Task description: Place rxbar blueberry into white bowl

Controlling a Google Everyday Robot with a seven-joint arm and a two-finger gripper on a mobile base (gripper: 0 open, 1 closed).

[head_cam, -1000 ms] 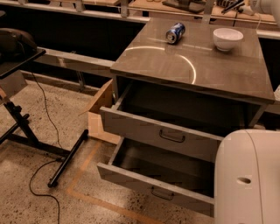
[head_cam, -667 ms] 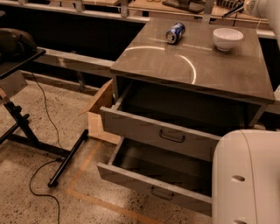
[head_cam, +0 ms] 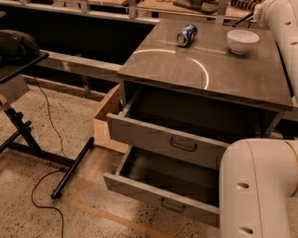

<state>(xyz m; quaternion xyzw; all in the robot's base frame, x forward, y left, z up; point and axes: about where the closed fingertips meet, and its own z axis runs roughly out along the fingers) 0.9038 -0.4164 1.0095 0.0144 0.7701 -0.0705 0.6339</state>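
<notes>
The white bowl (head_cam: 242, 41) stands upright at the back right of the grey cabinet top (head_cam: 205, 69). A blue drink can (head_cam: 186, 35) lies on its side to the left of the bowl. The rxbar blueberry does not show anywhere in view. My white arm (head_cam: 279, 21) reaches in along the right edge. Its gripper (head_cam: 244, 13) is at the top right, just behind and above the bowl, and shows only as dark parts against the clutter. I cannot tell whether it holds anything.
Two cabinet drawers stand pulled open, the upper drawer (head_cam: 172, 137) and the lower drawer (head_cam: 158, 190). A cardboard box (head_cam: 104, 123) sits on the floor at the cabinet's left. A black stand (head_cam: 28, 125) with a cable is further left. My arm's near link (head_cam: 260, 186) fills the bottom right.
My arm's far end has come down further into view at the top right, and the near link has shifted a little left. The bowl and the can have not moved.
</notes>
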